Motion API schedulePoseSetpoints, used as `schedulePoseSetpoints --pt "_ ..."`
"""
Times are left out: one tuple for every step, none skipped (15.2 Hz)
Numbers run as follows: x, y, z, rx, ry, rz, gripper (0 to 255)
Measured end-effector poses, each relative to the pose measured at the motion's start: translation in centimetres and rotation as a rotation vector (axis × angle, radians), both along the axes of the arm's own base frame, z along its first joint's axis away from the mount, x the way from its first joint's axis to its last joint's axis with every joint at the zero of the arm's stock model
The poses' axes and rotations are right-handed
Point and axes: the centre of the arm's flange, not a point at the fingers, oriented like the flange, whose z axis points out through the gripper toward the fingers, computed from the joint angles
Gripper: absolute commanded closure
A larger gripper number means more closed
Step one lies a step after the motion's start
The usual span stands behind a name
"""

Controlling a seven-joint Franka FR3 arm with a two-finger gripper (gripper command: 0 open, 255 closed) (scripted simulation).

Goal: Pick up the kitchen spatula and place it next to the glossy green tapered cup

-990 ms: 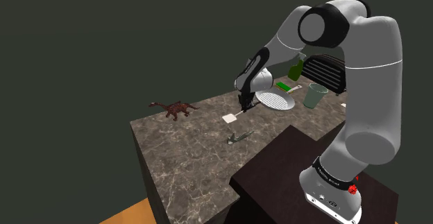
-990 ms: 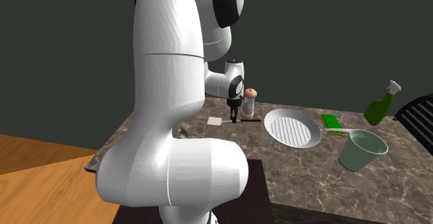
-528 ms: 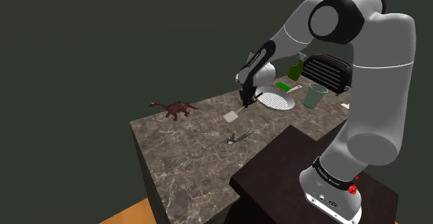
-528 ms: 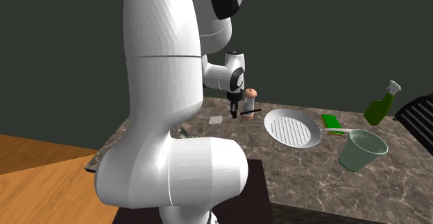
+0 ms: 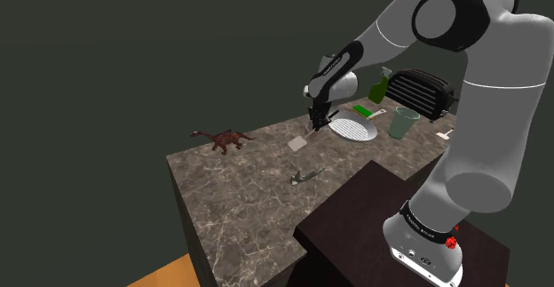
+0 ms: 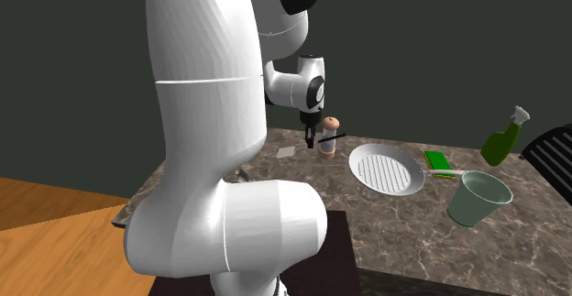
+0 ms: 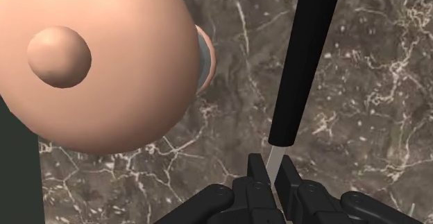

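The white arm (image 5: pixel 495 107) arches high and forward, its gripper (image 5: pixel 313 123) pointing down and clamped on the spatula (image 7: pixel 305 63).

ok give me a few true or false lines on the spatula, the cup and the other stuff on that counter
The all-black gripper is shut on the black-handled spatula. True.
The pale green tapered cup lies on its side. False: it stands upright.
The brown dinosaur toy sits in the white round ribbed pan. False: it stands on the brown marbled counter, apart from the pan.
The peach-capped shaker stands close beside the gripper. True.
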Motion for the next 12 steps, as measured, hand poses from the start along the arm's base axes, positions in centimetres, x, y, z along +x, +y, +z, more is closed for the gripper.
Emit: schedulePoseSetpoints --pt "0.0 0.0 0.5 0.0 0.0 0.0 255" --pt "-0.1 0.1 1.1 0.0 0.0 0.0 255" --pt "-0.1 0.1 1.7 0.0 0.0 0.0 255" --pt "0.1 0.1 2.1 0.0 0.0 0.0 255" --pt "0.1 0.1 2.7 0.0 0.0 0.0 255" --pt "0.1 0.1 3.2 0.0 0.0 0.0 255" --pt "0.1 0.1 3.8 0.0 0.0 0.0 255" --pt "0.1 0.1 4.3 0.0 0.0 0.0 255" --pt "0.0 0.1 4.8 0.0 0.0 0.0 255" --pt "0.0 0.1 5.4 0.0 0.0 0.0 255" --pt "0.0 0.1 5.9 0.0 0.0 0.0 255" --pt "0.1 0.1 6.5 0.0 0.0 0.0 255"
